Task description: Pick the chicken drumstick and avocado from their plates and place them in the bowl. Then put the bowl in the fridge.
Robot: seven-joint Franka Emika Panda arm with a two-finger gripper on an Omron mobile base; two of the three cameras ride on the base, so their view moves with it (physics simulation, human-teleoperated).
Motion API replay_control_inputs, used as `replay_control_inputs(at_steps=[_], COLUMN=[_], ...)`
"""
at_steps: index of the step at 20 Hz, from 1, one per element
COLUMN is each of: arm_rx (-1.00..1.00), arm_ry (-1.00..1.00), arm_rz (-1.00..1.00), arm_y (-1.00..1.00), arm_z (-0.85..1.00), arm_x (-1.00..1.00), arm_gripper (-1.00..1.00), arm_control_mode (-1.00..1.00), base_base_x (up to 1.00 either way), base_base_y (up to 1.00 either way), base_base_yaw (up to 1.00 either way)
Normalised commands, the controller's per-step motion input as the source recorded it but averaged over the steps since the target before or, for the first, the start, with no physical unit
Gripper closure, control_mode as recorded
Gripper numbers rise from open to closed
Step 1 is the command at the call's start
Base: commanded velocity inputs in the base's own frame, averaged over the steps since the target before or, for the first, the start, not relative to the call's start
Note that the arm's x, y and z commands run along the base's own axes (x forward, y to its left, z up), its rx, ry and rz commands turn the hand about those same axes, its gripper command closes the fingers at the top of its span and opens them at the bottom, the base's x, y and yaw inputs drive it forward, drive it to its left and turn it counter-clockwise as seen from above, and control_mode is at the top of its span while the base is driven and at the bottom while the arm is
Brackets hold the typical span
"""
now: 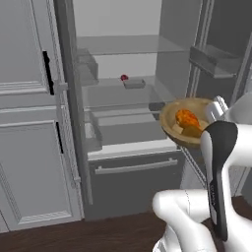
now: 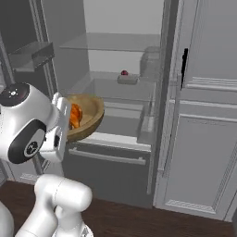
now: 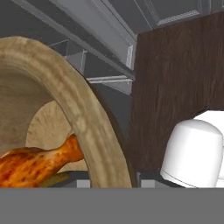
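Bowl (image 1: 173, 119) of tan wood, tilted and held in the air before the open fridge (image 1: 129, 93), its rim clamped in the gripper (image 3: 111, 183). Chicken drumstick (image 3: 33, 165) lies inside the bowl, with the dark avocado (image 3: 57, 180) just beneath it. A small red item (image 1: 124, 77) sits on a glass shelf (image 1: 118, 94) deeper inside.

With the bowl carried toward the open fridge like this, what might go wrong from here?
1. The tan wooden bowl is held by its rim and looks tilted; the glossy orange-brown chicken drumstick could slide out.
2. The bowl hangs near the dark grey fridge's door shelves; it may clip them going in.
3. A rim-only grip by the hand might slip.
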Motion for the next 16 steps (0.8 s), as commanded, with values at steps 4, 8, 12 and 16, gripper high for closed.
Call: replay_control_inputs(at_steps=[4,8,12,16], arm_rx=[0.00,0.00,0.00,0.00], arm_ry=[0.00,0.00,0.00,0.00], arm_rz=[0.00,0.00,0.00,0.00], arm_y=[0.00,0.00,0.00,0.00], arm_z=[0.00,0.00,0.00,0.00], arm_x=[0.00,0.00,0.00,0.00], arm_gripper=[1.00,1.00,1.00,1.00], arm_control_mode=[1.00,1.00,1.00,1.00], base_base_x=[0.69,0.95,0.98,0.91], base_base_y=[0.58,-0.30,-0.24,0.03], base_base_yaw=[-0.18,0.01,0.07,0.02])
